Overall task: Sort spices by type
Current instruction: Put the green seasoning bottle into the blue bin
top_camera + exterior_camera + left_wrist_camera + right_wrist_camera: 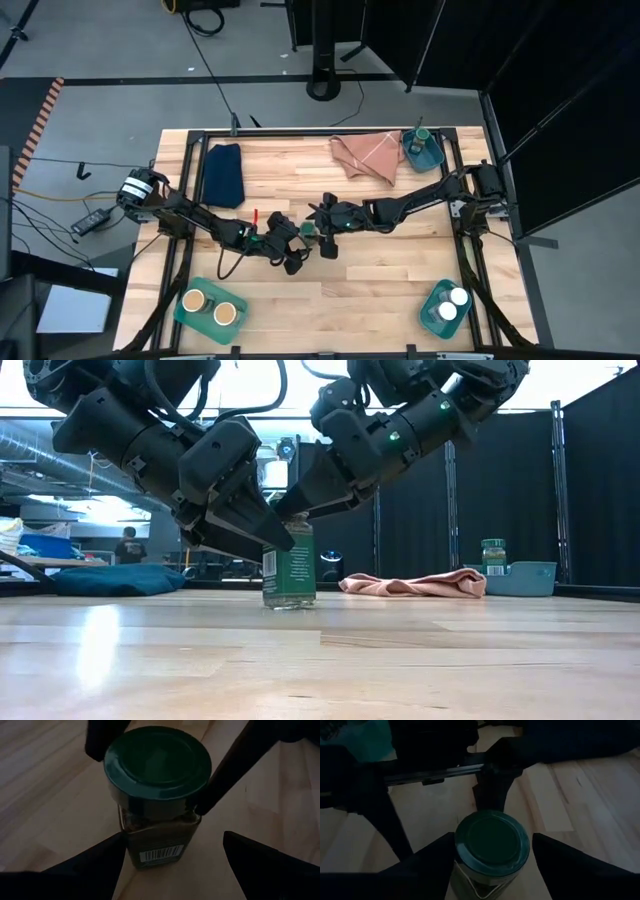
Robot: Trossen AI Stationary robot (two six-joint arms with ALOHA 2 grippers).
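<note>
One green-lidded spice jar [290, 570] stands upright on its base at the table's middle. My left gripper [170, 865] comes at it from the left, open wide, with a finger on each side of the jar's body and a gap to both. My right gripper [492, 855] comes slanting down from the right, its fingers close on either side of the green lid [492, 840]. A second green-lidded jar [420, 130] stands in the far right teal bin, two tan-lidded jars [212, 308] in the near left bin, and two white-lidded jars [452, 303] in the near right bin. My right gripper has one finger [220, 780] on each side of the jar's lid [157, 762], slanting down from the table's right. I cannot tell whether the fingers touch the lid. The jar stands upright with its base on the table.
A folded dark blue cloth [225, 175] lies at the far left and a pink cloth [365, 155] at the far middle. Teal bins stand at the far right [425, 155], near left [190, 318] and near right [432, 300] corners. Bare wood lies between the near bins.
</note>
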